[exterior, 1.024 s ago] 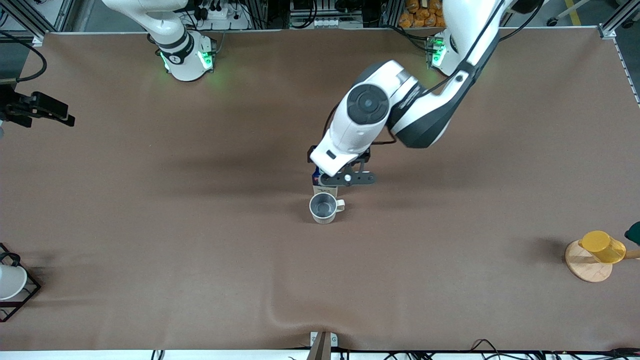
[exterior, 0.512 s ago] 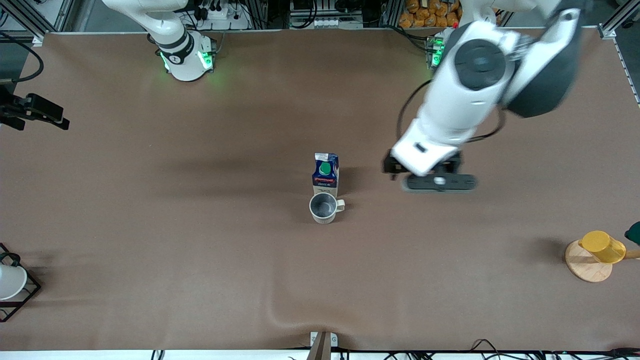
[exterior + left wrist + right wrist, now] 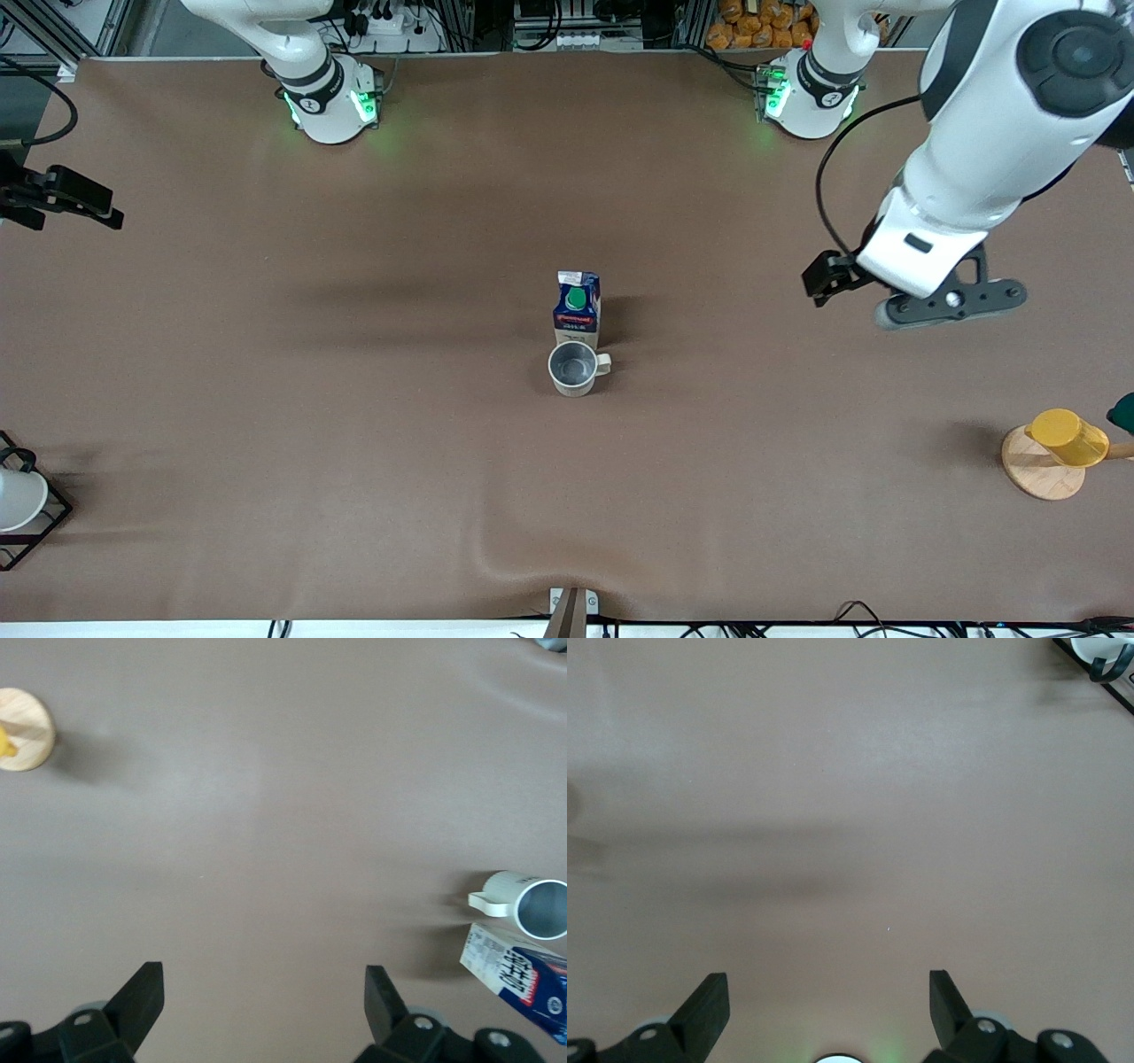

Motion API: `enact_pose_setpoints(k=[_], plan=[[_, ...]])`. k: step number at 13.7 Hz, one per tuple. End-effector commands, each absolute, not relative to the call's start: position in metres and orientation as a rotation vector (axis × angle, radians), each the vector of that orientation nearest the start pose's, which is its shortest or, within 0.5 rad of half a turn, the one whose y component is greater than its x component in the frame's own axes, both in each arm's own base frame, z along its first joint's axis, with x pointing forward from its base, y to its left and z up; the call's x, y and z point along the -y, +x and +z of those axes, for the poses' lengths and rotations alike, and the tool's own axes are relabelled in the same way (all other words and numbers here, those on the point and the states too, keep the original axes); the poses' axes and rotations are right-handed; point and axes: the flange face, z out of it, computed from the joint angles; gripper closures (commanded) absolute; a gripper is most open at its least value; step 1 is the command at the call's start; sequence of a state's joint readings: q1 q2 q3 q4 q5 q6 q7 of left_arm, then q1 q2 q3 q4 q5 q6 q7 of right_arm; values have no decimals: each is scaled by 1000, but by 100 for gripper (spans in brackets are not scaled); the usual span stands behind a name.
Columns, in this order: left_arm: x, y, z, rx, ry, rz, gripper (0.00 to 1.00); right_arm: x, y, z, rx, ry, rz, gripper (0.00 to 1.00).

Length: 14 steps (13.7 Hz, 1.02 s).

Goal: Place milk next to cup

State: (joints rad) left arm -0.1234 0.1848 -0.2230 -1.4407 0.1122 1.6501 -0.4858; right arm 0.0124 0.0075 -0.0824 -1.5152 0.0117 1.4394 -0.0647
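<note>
The milk (image 3: 577,308), a dark blue carton with a green cap, stands upright in the middle of the table. The cup (image 3: 574,369), a grey-beige mug, stands right beside it, nearer to the front camera, and the two touch or nearly touch. My left gripper (image 3: 952,306) is open and empty, up over bare table toward the left arm's end, well apart from both. The left wrist view shows its open gripper (image 3: 263,979), the cup (image 3: 530,904) and the milk (image 3: 523,979) at the edge. My right gripper (image 3: 58,197) waits at the right arm's end, and its wrist view shows it open and empty (image 3: 828,988).
A yellow cup (image 3: 1067,436) on a wooden stand (image 3: 1041,470) is at the left arm's end, near the front. A white cup in a black wire rack (image 3: 22,501) is at the right arm's end. The brown table cover has a ridge (image 3: 496,558) near the front edge.
My left gripper was down on the milk beside the cup. It has let go and swung away toward the left arm's end. The milk and cup have stayed put.
</note>
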Motion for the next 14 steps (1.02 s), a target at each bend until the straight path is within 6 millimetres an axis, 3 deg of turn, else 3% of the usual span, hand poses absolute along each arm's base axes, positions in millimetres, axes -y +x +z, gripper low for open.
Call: enact_pose_setpoints(k=[1, 3, 5, 7, 9, 14], plan=[[163, 572, 591, 195, -3063, -116, 0, 35, 541, 638, -23, -3127, 129, 0], [142, 576, 596, 166, -3063, -121, 0, 37, 540, 638, -30, -3126, 131, 0], [106, 581, 600, 122, -3077, -115, 0, 38, 541, 639, -31, -3132, 122, 0], [85, 575, 608, 191, -3137, -64, 0, 36, 541, 639, -28, -3127, 119, 0], [86, 567, 608, 286, -3147, 20, 0, 36, 542, 638, -25, -3127, 121, 0], [71, 574, 624, 168, -3102, -57, 0, 37, 541, 638, -28, -3130, 129, 0]])
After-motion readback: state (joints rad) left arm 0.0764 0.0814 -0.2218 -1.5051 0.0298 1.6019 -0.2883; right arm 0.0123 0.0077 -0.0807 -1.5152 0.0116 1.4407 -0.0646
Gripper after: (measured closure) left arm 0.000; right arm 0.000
